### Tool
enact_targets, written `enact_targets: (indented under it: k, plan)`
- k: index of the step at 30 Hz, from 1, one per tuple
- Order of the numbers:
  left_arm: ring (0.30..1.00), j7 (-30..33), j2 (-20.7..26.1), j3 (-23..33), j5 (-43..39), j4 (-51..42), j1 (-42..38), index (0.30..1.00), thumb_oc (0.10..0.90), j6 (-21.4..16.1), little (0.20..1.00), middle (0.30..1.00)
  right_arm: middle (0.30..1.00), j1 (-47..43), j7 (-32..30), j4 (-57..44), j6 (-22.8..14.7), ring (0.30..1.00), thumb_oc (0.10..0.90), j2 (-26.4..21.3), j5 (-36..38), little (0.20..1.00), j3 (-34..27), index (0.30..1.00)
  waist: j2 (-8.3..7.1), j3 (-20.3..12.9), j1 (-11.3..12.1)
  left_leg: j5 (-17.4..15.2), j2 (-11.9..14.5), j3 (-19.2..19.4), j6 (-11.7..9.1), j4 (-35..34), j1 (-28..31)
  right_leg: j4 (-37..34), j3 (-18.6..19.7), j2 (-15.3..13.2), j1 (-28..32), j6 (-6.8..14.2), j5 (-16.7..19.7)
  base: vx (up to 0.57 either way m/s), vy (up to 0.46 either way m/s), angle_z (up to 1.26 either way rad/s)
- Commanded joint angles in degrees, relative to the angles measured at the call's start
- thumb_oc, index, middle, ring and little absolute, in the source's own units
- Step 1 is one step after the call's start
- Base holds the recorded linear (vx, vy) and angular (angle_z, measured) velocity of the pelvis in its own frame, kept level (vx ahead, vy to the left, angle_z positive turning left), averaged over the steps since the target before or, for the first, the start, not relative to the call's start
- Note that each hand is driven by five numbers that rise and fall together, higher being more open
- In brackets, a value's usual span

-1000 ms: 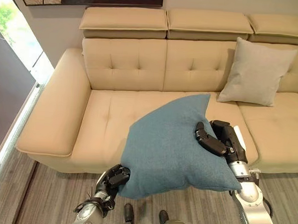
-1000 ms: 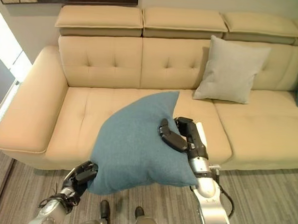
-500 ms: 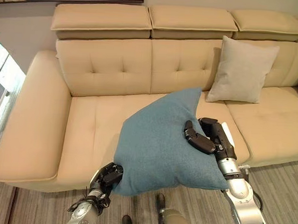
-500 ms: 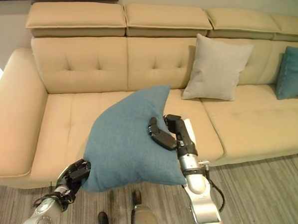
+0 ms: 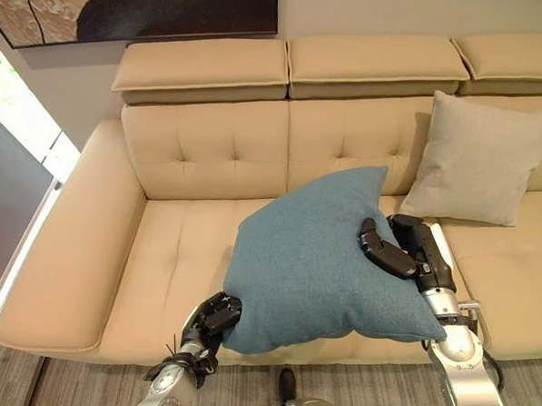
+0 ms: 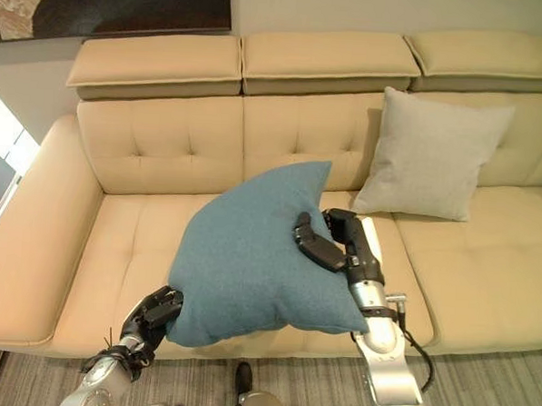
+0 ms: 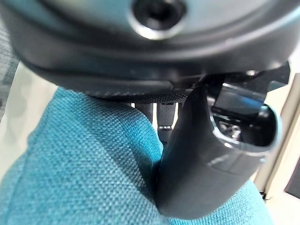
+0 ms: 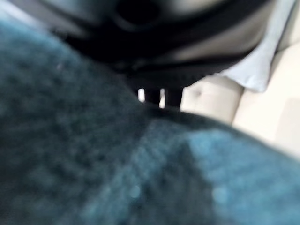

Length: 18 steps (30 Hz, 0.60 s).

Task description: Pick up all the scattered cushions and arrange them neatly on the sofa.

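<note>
A large teal cushion (image 5: 318,255) hangs over the front of the beige sofa's seat (image 5: 186,253), held between both hands. My left hand (image 5: 212,316) is shut on its lower left corner; the left wrist view shows the thumb (image 7: 206,159) pressed into the teal cloth (image 7: 84,164). My right hand (image 5: 400,253) grips the cushion's right edge, thumb curled over the top face. A light grey cushion (image 5: 482,159) leans upright against the sofa back at the right.
The sofa's wide left armrest (image 5: 69,238) lies to the left, and a dark framed picture (image 5: 145,10) hangs on the wall above. Grey wood floor (image 5: 88,389) runs along the sofa's front. Bare seat lies left of the teal cushion.
The camera view shifted. The teal cushion, still held by both hands, now sits higher and farther over the sofa seat than before.
</note>
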Motion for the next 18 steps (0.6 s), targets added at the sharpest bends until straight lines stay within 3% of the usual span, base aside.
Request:
enact_targets:
  k: [1, 3, 6, 13, 14, 18]
  plan:
    - [0.3, -6.9, -1.9, -1.2, -1.2, -12.3, -6.6, 0.3, 0.4, -7.6, 0.3, 0.3, 0.3, -3.1, 0.5, -6.6, -6.7, 0.3, 0.4, 1.0, 2.2, 0.3, 2.4, 0.3, -2.07, -4.6, 0.5, -0.3, -0.7, 0.8, 0.8, -2.8, 0.7, 1.7, 2.7, -2.8, 4.4, 6.8, -8.9, 0.12, 0.076, 0.19]
    - [0.3, -6.4, -1.8, -1.3, -1.6, -13.1, -7.1, 0.3, 0.4, -7.8, 0.3, 0.3, 0.3, -3.3, -0.2, -6.4, -6.8, 0.3, 0.4, 1.4, 2.8, 0.3, 2.5, 0.3, -1.59, -3.9, 1.7, 4.5, -0.3, -2.5, -0.5, -9.1, -1.7, 1.6, 3.6, -2.2, 6.0, 7.1, -10.1, 0.21, 0.154, -0.13]
    - [0.3, -6.7, -1.8, -1.6, -1.6, -13.3, -7.3, 0.3, 0.4, -7.8, 0.3, 0.3, 0.3, -3.1, -0.1, -6.5, -6.9, 0.3, 0.4, 1.8, 2.2, 0.3, 2.2, 0.3, -1.13, -4.2, 2.0, 5.4, -0.5, -3.2, -0.3, -11.6, -1.2, 2.6, 4.3, -2.4, 7.1, 7.6, -11.0, 0.23, 0.203, -0.08]
    - [0.3, -6.4, 0.0, -1.2, 0.3, -13.4, -7.1, 0.3, 0.4, -7.8, 0.3, 0.3, 0.3, -4.2, 0.6, -6.6, -6.3, 0.3, 0.4, 3.2, 0.5, 0.3, 3.9, 0.3, -1.22, -5.5, 2.6, 2.8, -2.8, -1.2, 2.7, -11.4, 1.8, 9.8, 6.9, -5.5, 5.5, 10.3, -11.0, 0.17, 0.231, -0.22]
    - [0.3, -5.8, 0.8, -0.1, 0.7, -13.7, -7.5, 0.3, 0.4, -8.5, 0.3, 0.3, 0.3, -5.9, 0.8, -6.8, -6.2, 0.3, 0.4, 3.6, 0.0, 0.3, 4.8, 0.3, -1.03, -4.8, 2.7, 1.9, -3.5, 0.2, 4.4, -11.8, 3.5, 17.1, 7.8, -6.8, 2.2, 12.1, -6.9, 0.1, 0.254, -0.22]
    - [0.3, -5.4, 1.4, 0.6, 1.5, -14.2, -7.8, 0.3, 0.4, -9.1, 0.3, 0.3, 0.3, -6.5, 1.0, -7.0, -6.5, 0.3, 0.4, 4.2, -0.3, 0.3, 5.1, 0.3, -0.35, -4.3, 2.7, 1.3, -3.4, 1.2, 5.3, -12.8, 5.1, 22.2, 6.5, -7.7, -1.0, 12.6, -5.5, 0.09, 0.151, -0.13]
